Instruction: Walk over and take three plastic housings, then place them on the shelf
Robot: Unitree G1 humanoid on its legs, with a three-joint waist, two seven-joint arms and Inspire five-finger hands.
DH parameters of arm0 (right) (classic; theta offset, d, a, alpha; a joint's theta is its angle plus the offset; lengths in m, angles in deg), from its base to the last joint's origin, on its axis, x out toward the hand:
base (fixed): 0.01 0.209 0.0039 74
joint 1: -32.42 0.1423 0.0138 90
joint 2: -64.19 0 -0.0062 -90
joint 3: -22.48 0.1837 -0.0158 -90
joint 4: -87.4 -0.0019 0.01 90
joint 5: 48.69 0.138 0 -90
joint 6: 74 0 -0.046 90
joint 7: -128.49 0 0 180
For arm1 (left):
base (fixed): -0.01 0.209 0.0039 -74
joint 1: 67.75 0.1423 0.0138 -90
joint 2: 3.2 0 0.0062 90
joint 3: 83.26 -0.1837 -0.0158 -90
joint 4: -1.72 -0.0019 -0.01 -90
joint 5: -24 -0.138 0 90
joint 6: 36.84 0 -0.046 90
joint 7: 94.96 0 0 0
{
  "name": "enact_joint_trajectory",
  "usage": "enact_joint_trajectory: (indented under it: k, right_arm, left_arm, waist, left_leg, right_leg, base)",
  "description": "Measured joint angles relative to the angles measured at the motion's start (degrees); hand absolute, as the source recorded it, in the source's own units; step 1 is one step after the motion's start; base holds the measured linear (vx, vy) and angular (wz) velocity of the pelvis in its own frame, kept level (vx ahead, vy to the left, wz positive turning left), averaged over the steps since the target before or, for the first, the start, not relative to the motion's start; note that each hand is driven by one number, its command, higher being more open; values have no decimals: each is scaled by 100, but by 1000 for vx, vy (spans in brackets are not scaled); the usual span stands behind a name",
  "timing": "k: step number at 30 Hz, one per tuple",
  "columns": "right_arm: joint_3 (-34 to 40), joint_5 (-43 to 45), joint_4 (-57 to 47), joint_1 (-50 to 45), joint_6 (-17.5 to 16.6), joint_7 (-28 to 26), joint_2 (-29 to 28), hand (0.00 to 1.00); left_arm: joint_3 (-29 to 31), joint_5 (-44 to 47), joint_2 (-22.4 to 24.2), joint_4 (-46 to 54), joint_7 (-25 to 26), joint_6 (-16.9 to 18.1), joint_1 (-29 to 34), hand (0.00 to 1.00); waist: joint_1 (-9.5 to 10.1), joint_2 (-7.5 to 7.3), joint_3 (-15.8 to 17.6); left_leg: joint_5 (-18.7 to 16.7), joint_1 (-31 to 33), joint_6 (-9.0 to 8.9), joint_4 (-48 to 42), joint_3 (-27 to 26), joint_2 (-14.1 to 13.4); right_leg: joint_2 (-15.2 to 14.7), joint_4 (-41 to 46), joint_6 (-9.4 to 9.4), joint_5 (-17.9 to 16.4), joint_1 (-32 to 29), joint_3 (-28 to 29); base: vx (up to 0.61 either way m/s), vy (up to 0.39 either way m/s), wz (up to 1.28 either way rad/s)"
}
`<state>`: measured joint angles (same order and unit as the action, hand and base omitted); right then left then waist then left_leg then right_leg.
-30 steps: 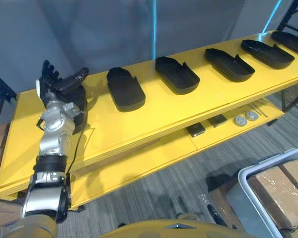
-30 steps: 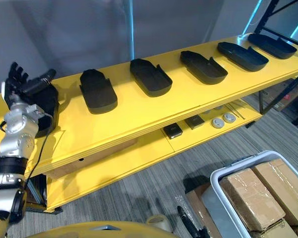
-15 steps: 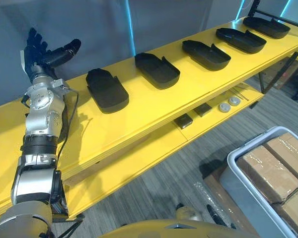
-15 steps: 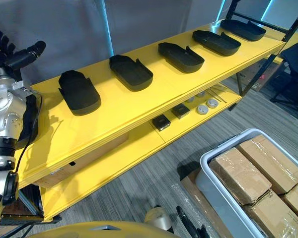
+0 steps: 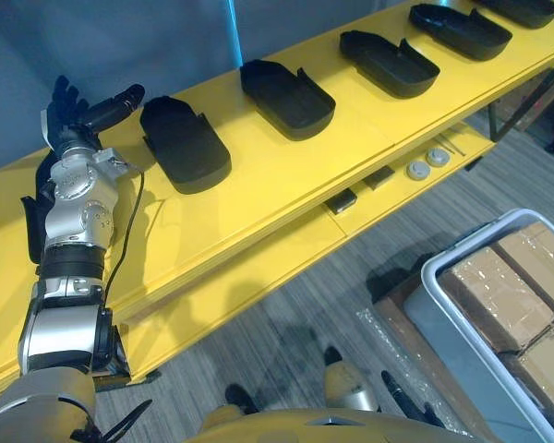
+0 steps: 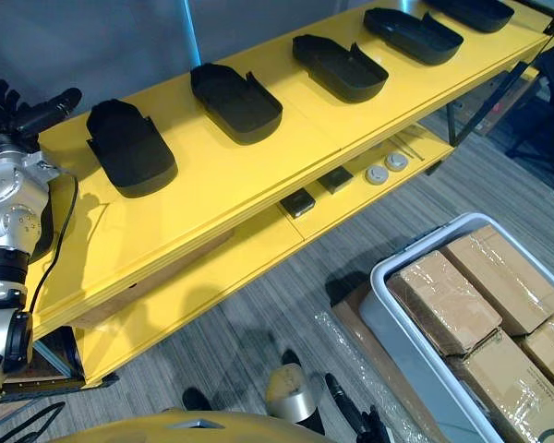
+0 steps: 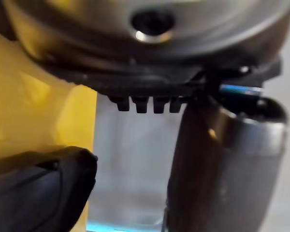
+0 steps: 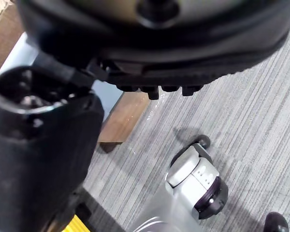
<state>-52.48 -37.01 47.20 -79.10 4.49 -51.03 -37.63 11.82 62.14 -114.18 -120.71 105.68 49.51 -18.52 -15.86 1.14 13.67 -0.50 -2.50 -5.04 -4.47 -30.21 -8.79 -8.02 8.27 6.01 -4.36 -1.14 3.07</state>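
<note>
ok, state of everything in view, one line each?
left hand, open, holding nothing, raised over the top shelf's left end.
right hand, hanging over the floor.
nearest housing, lying on the top shelf, untouched.
second housing, hollow side up.
third housing, hollow side up.
fourth housing, hollow side up.
grey bin, open, holding wrapped boxes.

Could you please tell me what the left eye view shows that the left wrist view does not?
The left eye view adds the row of black housings along the yellow shelf, small parts on its lower board, and a grey bin of wrapped boxes. The left wrist view adds a close dark rounded edge, probably a housing. Both share the open left hand and the shelf's yellow surface.
</note>
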Motion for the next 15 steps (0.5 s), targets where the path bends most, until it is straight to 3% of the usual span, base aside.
enact_joint_trajectory:
  k: [3,15]
  right_arm:
    - [-64,5,-151,8,-4,-2,2,100]
    - [-725,49,-684,26,92,-12,8,100]
  left_arm:
    - [-68,238,-5,-2,73,-40,-129,100]
    - [-250,472,10,11,402,-42,-239,100]
  waist:
    - [-2,-10,246]
    - [17,-25,658]
  left_leg:
    - [-62,57,12,-138,13,-28]
    - [-518,831,81,-1174,104,-336]
  right_leg:
    - [-3,66,-1,-1,-32,13]
    - [35,286,10,6,-470,17]
  base:
    - [-19,0,0]
    - [-15,0,0]
